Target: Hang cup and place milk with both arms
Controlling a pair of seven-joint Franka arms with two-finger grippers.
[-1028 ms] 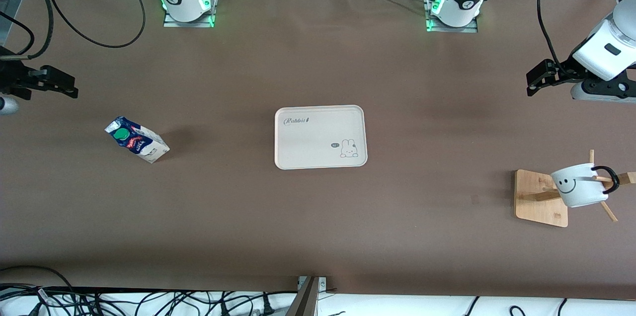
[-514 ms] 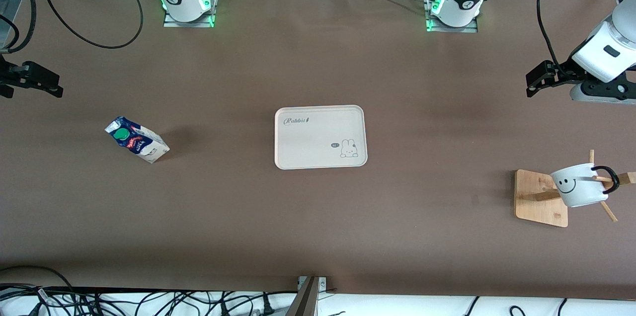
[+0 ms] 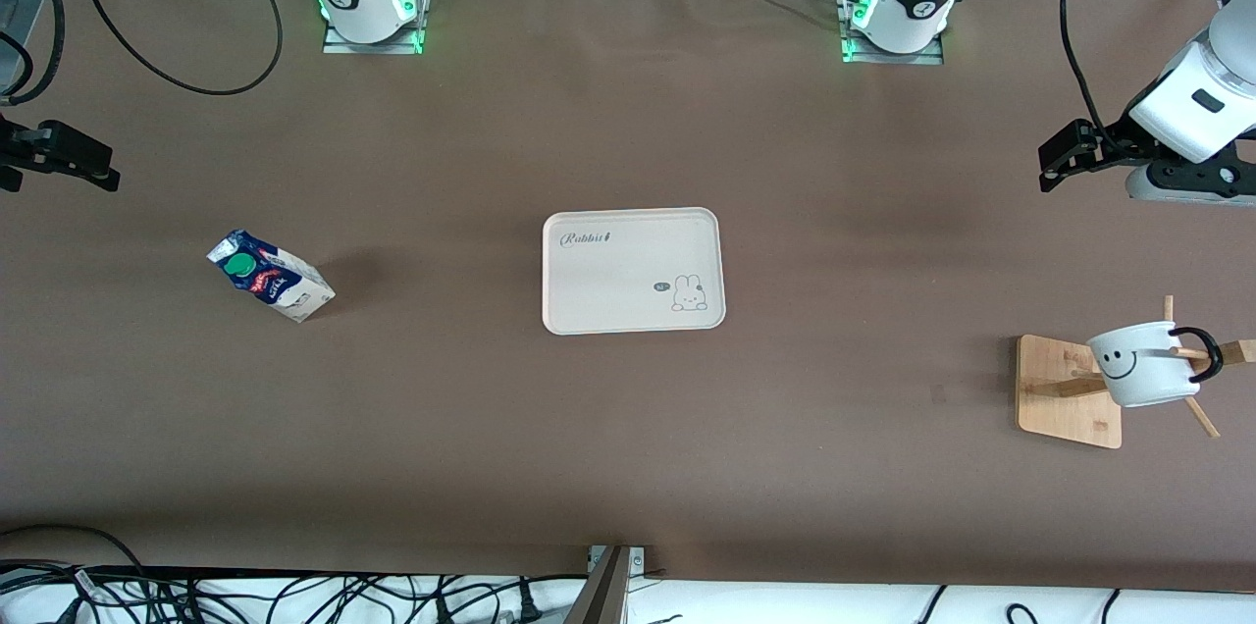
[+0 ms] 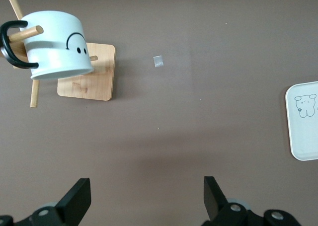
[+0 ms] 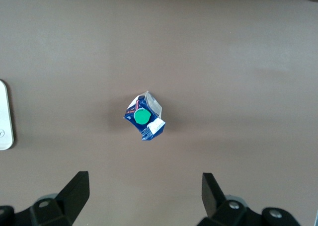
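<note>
The milk (image 3: 270, 276) stands on the table toward the right arm's end, green cap up; it also shows in the right wrist view (image 5: 145, 117). My right gripper (image 3: 83, 163) is open and empty, up over the table's edge at that end, apart from the milk (image 5: 144, 191). The cup (image 3: 1143, 366) hangs by its black handle on a peg of a wooden rack (image 3: 1068, 390) toward the left arm's end; it also shows in the left wrist view (image 4: 57, 44). My left gripper (image 3: 1058, 161) (image 4: 146, 196) is open and empty, up over bare table, apart from the rack.
A white tray (image 3: 633, 271) with a rabbit print lies at the table's middle; its rim shows in the left wrist view (image 4: 304, 119) and the right wrist view (image 5: 4, 116). A small scrap of tape (image 3: 939, 393) lies beside the rack. Cables lie along the table's edges.
My right gripper has drawn back toward the right arm's end of the table. My left gripper has barely moved. The milk and the cup have stayed put.
</note>
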